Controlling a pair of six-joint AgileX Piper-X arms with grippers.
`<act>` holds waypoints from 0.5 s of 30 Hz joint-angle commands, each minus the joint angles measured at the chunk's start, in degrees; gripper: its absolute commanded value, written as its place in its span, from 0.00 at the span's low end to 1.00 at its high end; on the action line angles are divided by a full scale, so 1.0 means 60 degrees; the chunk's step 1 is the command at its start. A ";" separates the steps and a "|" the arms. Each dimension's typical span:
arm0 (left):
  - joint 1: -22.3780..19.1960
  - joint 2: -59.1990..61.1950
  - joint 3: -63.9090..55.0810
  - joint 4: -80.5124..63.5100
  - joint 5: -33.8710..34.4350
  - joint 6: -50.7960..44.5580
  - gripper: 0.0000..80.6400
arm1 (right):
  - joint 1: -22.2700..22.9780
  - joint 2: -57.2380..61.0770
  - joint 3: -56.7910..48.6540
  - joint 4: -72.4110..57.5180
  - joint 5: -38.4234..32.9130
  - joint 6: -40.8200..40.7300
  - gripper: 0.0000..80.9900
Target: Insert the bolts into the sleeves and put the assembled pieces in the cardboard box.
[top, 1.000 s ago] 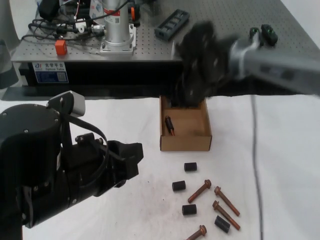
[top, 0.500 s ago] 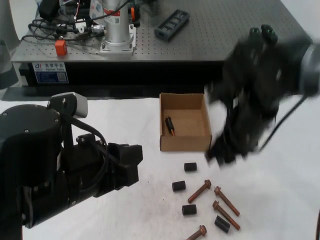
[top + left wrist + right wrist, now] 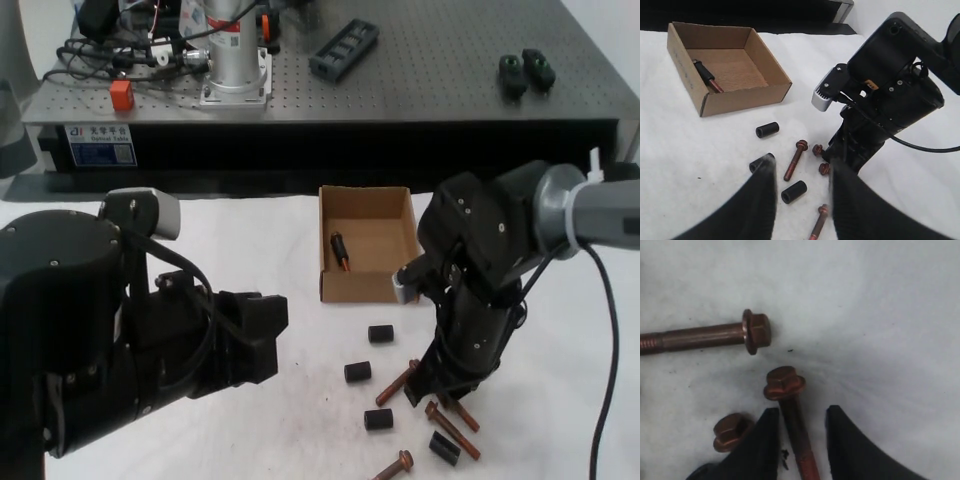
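1. Pick-up stage, as judged: the right gripper (image 3: 799, 416) is spread open and holds nothing. It is set low over the tabletop (image 3: 880, 315), and the shaft of one bolt (image 3: 784, 382) lies between its fingers.
2. The shaft should be centred between the fingers before they are closed, so the bolt is not tipped. The neighbouring bolts (image 3: 756, 332) lie close and are best left undisturbed.
3. The left gripper (image 3: 801, 170) is spread open and empty, held clear of the loose sleeves (image 3: 767, 130).
4. The cardboard box (image 3: 370, 288) is placed just beyond the loose parts, with one assembled piece (image 3: 340, 251) lying inside.
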 commanded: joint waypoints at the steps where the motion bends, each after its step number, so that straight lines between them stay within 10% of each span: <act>1: 0.0030 -0.0109 -0.0019 -0.0044 0.0059 0.0122 0.32 | 0.0017 0.0168 -0.0001 -0.0059 -0.0245 -0.0152 0.28; 7: 0.0030 -0.0109 -0.0019 -0.0044 0.0059 0.0122 0.32 | 0.0017 0.0536 0.0028 -0.0232 -0.0255 -0.0183 0.28; 11: 0.0030 -0.0086 -0.0019 -0.0044 0.0377 0.0432 0.32 | 0.0017 0.0602 0.0095 -0.0444 -0.0213 -0.0361 0.04; 15: 0.0030 0.0464 -0.0175 -0.0022 0.1062 0.0988 0.32 | -0.0115 0.0239 0.0136 -0.0504 -0.0232 -0.0340 0.04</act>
